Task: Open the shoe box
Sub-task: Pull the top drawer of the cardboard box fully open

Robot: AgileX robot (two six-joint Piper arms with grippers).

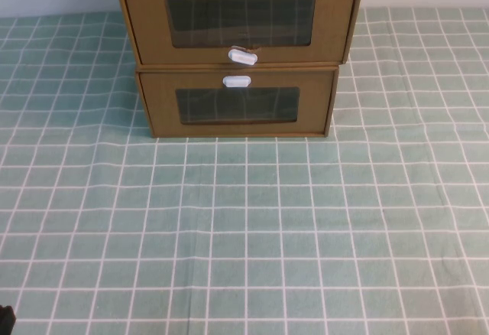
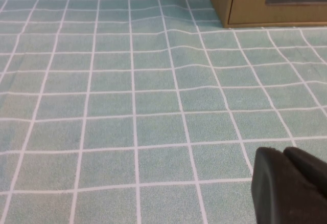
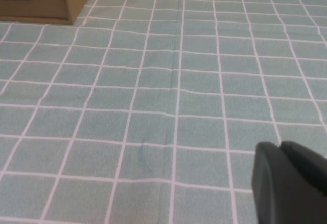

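One green-checked tabletop (image 1: 244, 228) carries everything. At the middle of its far edge the upper shoe box (image 1: 239, 20) sits on the lower shoe box (image 1: 237, 105). Their windowed fronts face the near edge and their long axes run along the far edge. Each has a small white pull, the upper handle (image 1: 243, 56) and the lower handle (image 1: 237, 82). My left claw (image 2: 285, 155) and right claw (image 3: 282, 150), both pressed together, hang low over the cloth, well short of the boxes. I reckon a tug could drag the unbraced stack, or slip off the handle.

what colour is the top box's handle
White handle, clearest in high view; left gripper and right gripper hover low over the tablecloth.
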